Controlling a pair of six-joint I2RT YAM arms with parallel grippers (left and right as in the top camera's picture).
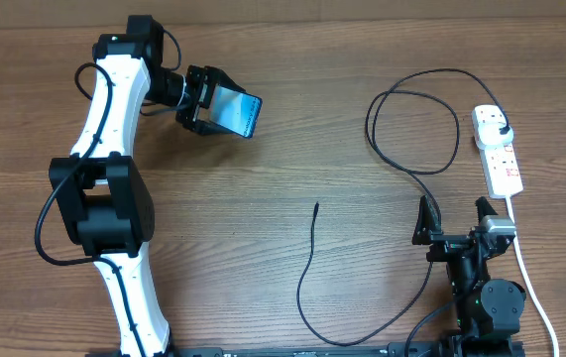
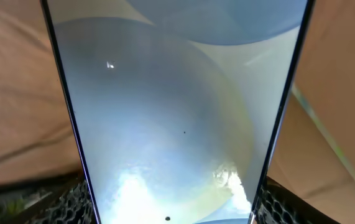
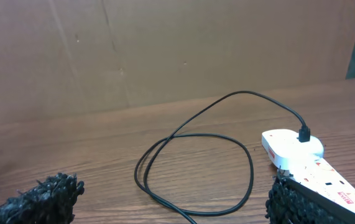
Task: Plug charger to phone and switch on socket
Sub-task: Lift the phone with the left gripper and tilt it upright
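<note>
Overhead | left fingers clamp slim glowing blue-white smartphone, tilted for plugging | right fingers spread, empty, beside thin black charger cable

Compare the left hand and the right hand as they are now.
The left hand is shut on the phone; the right hand is open and holds nothing. The left hand is on the far left side of the table, away from the charger; the right hand is on the near right, next to the socket. Both are black two-finger hands.
</note>
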